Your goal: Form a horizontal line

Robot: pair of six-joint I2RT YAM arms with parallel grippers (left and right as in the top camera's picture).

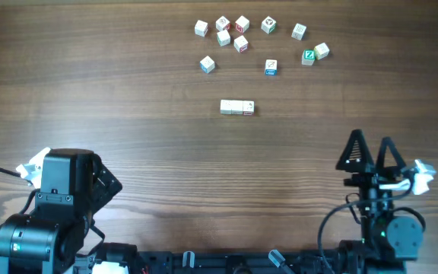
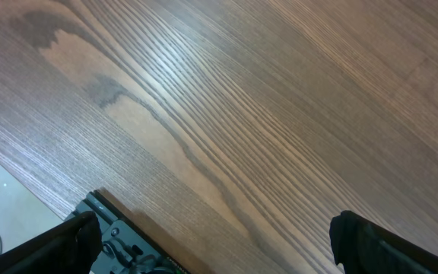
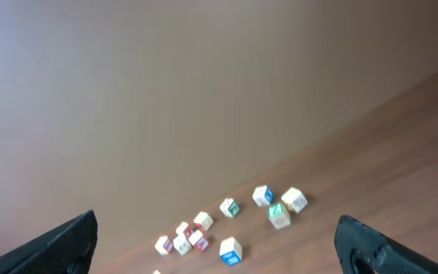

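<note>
The horizontal line (image 1: 236, 107) is a short row of three whitish cubes touching side by side at the table's middle; the right one has a red mark. My left gripper (image 1: 101, 185) rests at the near left, open and empty; its dark fingertips show in the left wrist view (image 2: 215, 236) over bare wood. My right gripper (image 1: 371, 152) is at the near right, open and empty, far from the row. Its fingertips frame the right wrist view (image 3: 219, 243).
Several loose letter cubes lie scattered at the back, among them a green-lettered one (image 1: 308, 56) and a blue-marked one (image 1: 271, 68). They also show in the right wrist view (image 3: 230, 250). The table's near edge and arm base show in the left wrist view (image 2: 112, 228).
</note>
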